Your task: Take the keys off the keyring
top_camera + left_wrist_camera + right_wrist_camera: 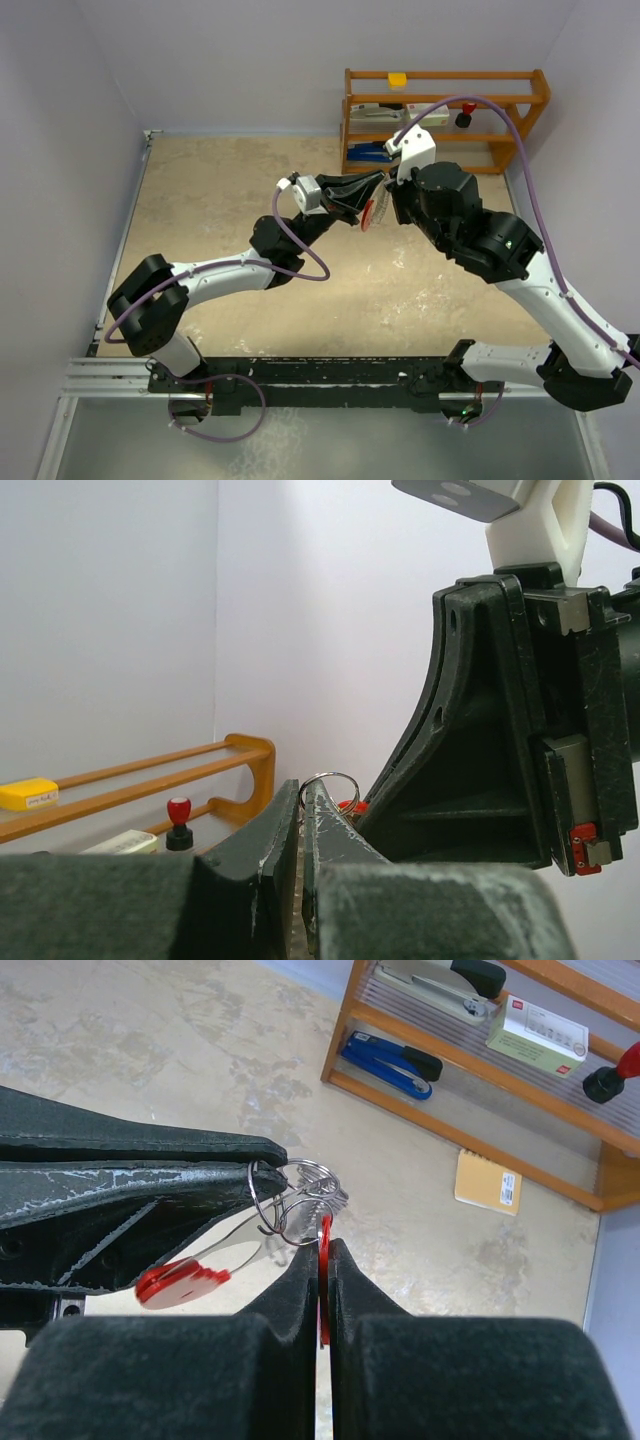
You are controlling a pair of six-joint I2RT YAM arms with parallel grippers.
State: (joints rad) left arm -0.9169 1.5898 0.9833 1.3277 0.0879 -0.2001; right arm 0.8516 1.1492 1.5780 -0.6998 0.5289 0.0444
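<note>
Both grippers meet in mid-air over the table. My left gripper (380, 180) (302, 788) is shut on the thin silvery ring (333, 777) (262, 1200) of the keyring. From the ring hangs the red-and-white fob (185, 1280) (372, 212). My right gripper (324, 1245) (393, 192) is shut on the flat red head of a key (324, 1235), seen edge-on and linked to the rings at its top. The key's blade is hidden between the jaws. In the right wrist view the left gripper's fingers (180, 1175) come in from the left.
A wooden rack (445, 75) stands at the back right with a blue stapler (390, 1060), a white box (535, 1025), a yellow block (28, 794) and a dark red-topped knob (463, 118). A tan card (487, 1180) lies on the table before it.
</note>
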